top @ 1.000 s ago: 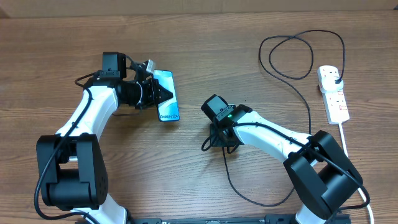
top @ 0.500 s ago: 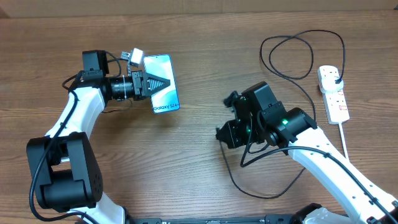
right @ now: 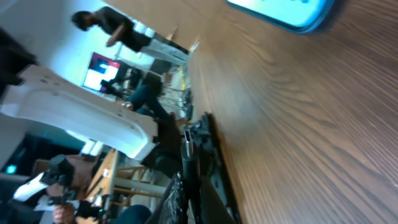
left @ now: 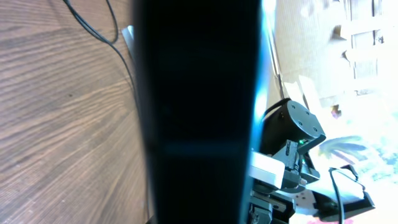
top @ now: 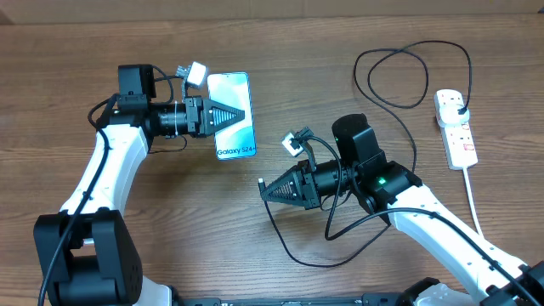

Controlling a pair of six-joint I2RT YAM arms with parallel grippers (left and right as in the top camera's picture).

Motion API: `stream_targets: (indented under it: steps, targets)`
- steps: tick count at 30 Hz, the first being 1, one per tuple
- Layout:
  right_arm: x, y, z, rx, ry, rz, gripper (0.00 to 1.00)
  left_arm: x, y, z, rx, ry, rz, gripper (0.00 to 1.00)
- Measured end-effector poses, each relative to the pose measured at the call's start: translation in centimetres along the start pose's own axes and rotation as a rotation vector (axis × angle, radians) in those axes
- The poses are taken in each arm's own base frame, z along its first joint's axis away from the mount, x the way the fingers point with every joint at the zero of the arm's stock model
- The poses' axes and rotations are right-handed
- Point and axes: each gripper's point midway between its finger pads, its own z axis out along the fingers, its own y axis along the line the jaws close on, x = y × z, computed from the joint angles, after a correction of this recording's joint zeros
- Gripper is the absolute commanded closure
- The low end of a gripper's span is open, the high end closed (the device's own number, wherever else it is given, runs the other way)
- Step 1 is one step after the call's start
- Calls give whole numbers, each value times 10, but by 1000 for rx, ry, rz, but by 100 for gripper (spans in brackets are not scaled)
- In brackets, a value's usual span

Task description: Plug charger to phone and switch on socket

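Above the table, left tool clamping phone, right tool pinching charger tip.

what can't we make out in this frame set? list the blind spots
- Phone port: the left wrist view is filled by the phone's dark body. Overhead shows only the screen, with the left hand clamped across it.
- Charger tip orientation: too small overhead at the right hand, and dark and blurred in the right wrist view.
- Socket switch position: too small overhead and absent from both wrist views.
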Motion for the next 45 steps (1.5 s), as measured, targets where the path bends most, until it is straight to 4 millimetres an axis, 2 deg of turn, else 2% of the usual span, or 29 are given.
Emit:
stream_targets:
  steps: [6, 9, 11, 17, 22, 25, 33, 45]
  targets:
    - [-14, 26, 8, -91, -24, -57, 96, -7, -23, -3, -10, -25, -76, 95]
    - [-19, 29, 11, -87, -40, -29, 96, -7, -28, -2, -17, -29, -173, 95]
    - [-25, 29, 11, -81, -62, -24, 96, -3, -30, 7, -13, -4, -205, 96]
    - [-39, 28, 10, -60, -118, 10, 96, 1, -55, 38, 56, 77, -51, 96]
    - [-43, 26, 7, -48, -137, 17, 96, -5, -65, 35, 87, 79, 5, 96]
    - [-49, 19, -2, -30, -164, 35, 96, -5, -71, 35, 105, 90, 8, 96]
    - [-58, 21, -6, -35, -196, -9, 96, -6, -72, 35, 106, 91, -8, 96]
    - [-59, 21, -7, -33, -201, 22, 96, -8, -71, 35, 97, 84, -45, 96]
